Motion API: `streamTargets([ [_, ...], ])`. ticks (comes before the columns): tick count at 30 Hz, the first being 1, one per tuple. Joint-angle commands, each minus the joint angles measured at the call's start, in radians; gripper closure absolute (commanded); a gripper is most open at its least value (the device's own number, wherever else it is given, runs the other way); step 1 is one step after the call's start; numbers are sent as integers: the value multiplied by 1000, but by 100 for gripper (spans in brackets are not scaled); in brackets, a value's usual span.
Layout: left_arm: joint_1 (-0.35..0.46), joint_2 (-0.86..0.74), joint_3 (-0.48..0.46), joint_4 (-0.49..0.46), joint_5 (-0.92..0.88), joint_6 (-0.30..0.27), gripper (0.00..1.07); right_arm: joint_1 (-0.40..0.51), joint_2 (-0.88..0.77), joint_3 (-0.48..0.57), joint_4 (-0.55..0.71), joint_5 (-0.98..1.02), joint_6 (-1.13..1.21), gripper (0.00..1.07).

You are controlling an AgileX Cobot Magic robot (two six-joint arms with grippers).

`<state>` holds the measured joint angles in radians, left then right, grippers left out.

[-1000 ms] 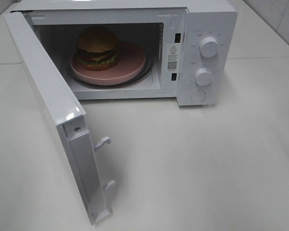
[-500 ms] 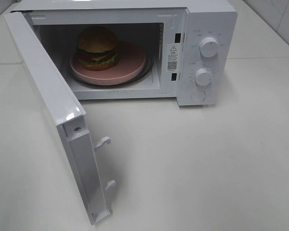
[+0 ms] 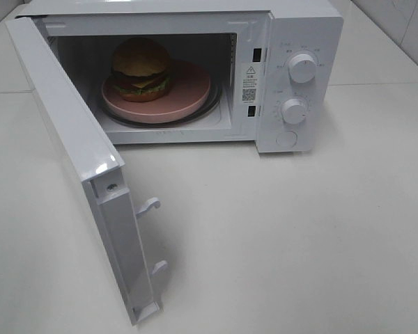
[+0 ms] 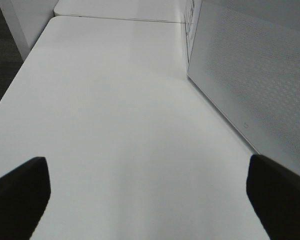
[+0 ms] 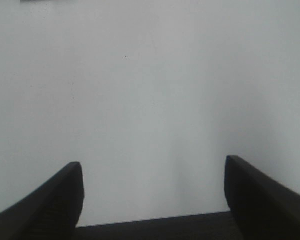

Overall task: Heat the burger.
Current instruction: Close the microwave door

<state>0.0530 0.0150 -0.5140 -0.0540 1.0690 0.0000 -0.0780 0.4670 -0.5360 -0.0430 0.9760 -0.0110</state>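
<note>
The burger (image 3: 141, 68), with a brown domed bun and red and green layers, sits on a pink plate (image 3: 188, 90) inside the white microwave (image 3: 299, 28). The microwave door (image 3: 76, 146) stands swung wide open toward the front left. Neither gripper appears in the exterior high view. In the left wrist view my left gripper (image 4: 147, 195) is open over bare white table, with the perforated outer face of the door (image 4: 255, 80) beside it. My right gripper (image 5: 152, 192) is open too, over plain white table with nothing between its fingers.
Two round knobs (image 3: 303, 68) and a round button sit on the microwave's right panel. Two latch hooks (image 3: 148, 205) stick out from the door's free edge. White table (image 3: 299, 229) spreads in front of the microwave.
A dark shape at the right edge of the exterior high view a second ago is gone. The burger, plate and door have not moved.
</note>
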Motion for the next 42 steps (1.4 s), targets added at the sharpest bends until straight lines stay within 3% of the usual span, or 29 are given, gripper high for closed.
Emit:
streamTargets([
  [1, -1, -4, -2, 2, 2, 5, 6, -5, -127, 42, 8, -12, 18, 31],
  [12, -1, -4, -2, 2, 2, 5, 6, 2, -352, 41, 30, -16, 5, 31],
  [16, -1, -4, -2, 2, 2, 5, 6, 62, -424, 47, 30, -12, 5, 31],
  [23, -1, -4, -2, 2, 2, 5, 6, 84, -503, 47, 30, -12, 5, 32],
  [33, -1, -3, -2, 3, 2, 0, 6, 162, -501, 47, 30, -12, 5, 32],
  [42, -1, -3, -2, 3, 2, 0, 6, 162, -501, 47, 25, -12, 11, 32],
])
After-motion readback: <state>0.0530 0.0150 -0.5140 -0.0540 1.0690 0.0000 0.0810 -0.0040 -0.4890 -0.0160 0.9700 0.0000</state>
